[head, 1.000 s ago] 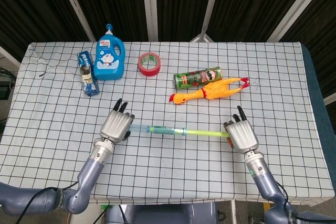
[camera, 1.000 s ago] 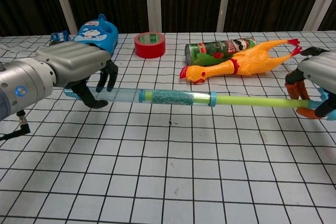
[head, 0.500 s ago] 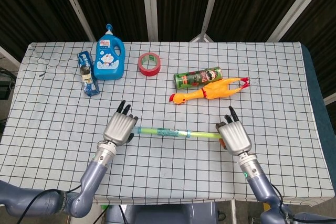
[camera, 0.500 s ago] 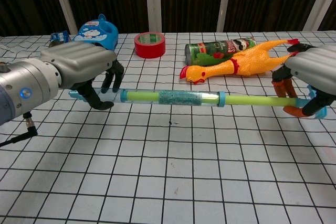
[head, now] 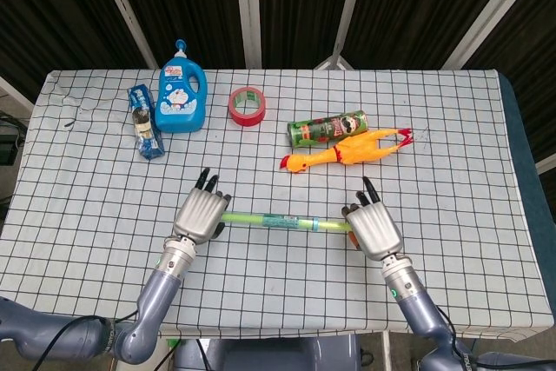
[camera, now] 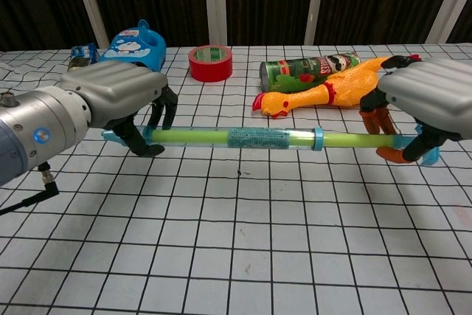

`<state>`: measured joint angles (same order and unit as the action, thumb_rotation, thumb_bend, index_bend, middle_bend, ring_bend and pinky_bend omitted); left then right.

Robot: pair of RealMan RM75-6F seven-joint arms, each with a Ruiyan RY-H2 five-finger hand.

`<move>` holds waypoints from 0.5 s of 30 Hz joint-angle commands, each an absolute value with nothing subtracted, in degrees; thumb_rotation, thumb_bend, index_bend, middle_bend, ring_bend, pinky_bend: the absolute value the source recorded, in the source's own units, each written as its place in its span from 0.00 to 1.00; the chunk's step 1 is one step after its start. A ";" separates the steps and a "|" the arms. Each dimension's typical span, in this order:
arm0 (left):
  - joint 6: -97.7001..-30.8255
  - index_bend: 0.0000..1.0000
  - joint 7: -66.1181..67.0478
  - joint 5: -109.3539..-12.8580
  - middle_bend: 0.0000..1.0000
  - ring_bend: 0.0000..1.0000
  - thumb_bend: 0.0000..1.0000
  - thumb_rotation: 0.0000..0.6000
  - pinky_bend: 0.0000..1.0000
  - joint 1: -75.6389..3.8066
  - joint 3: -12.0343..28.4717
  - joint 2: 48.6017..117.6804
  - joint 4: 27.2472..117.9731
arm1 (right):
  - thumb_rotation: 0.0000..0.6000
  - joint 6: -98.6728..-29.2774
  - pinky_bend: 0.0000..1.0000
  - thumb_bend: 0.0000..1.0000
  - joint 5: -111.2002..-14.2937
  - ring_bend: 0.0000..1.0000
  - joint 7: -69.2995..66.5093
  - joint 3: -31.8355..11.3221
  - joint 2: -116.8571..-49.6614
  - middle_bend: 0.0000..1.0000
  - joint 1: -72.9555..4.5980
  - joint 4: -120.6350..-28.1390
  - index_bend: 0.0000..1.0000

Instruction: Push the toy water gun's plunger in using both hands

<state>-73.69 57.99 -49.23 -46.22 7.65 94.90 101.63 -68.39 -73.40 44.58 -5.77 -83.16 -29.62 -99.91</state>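
On checked cloth (head: 87,215): clear-tube toy water gun (camera: 243,138) w/ yellow-green plunger (camera: 354,141), L hand (camera: 118,97) & R hand (camera: 431,105) each grasping one end to squeeze inward.

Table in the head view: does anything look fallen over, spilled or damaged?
The green chip can lies on its side behind the yellow rubber chicken. The blue detergent bottle lies flat too; nothing looks spilled or broken.
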 commanded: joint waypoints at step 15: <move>-73.98 0.53 58.02 -49.28 0.61 0.13 0.47 1.00 0.00 -46.51 7.83 94.90 102.13 | 1.00 -68.77 0.00 0.50 -72.66 0.27 47.07 -5.72 -84.54 0.61 -30.48 -101.45 0.86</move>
<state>-73.98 58.01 -49.28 -46.49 7.83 94.89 102.12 -68.76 -72.67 47.06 -5.70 -84.52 -30.46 -101.44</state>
